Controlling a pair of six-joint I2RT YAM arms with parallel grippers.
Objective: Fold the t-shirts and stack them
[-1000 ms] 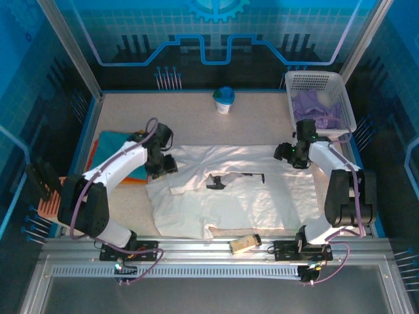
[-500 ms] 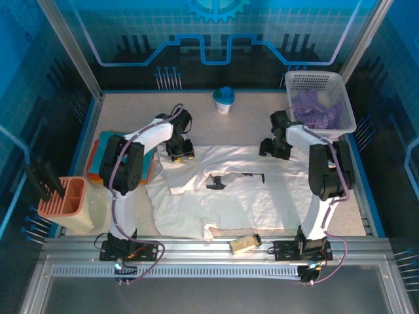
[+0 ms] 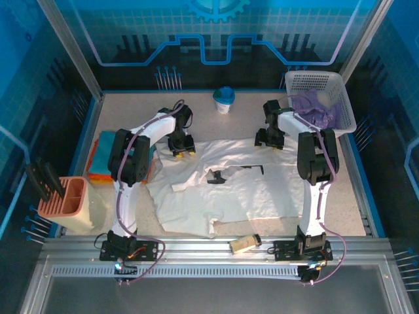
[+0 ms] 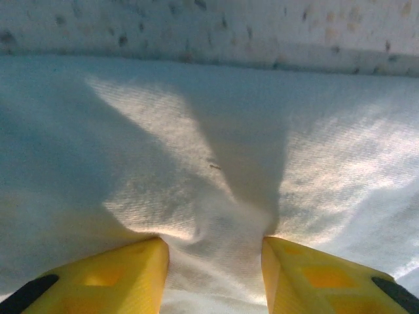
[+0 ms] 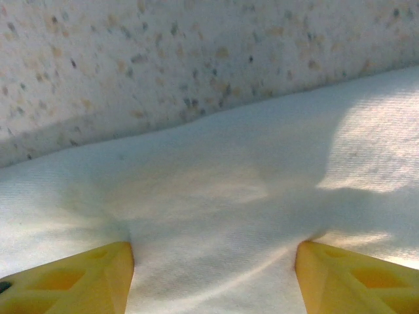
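Top external view: the white t-shirt (image 3: 242, 190) lies spread in the middle of the table (image 3: 131, 111). At its far edge, my left gripper (image 4: 215, 245) stands part open on the cloth. My right gripper (image 5: 213, 252) stands wide apart, tips on the cloth.

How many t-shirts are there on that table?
4. A white t-shirt lies spread in the middle; a teal t-shirt sits on an orange t-shirt at the left; a purple t-shirt is heaped in the basket, far right. Others may be hidden underneath.
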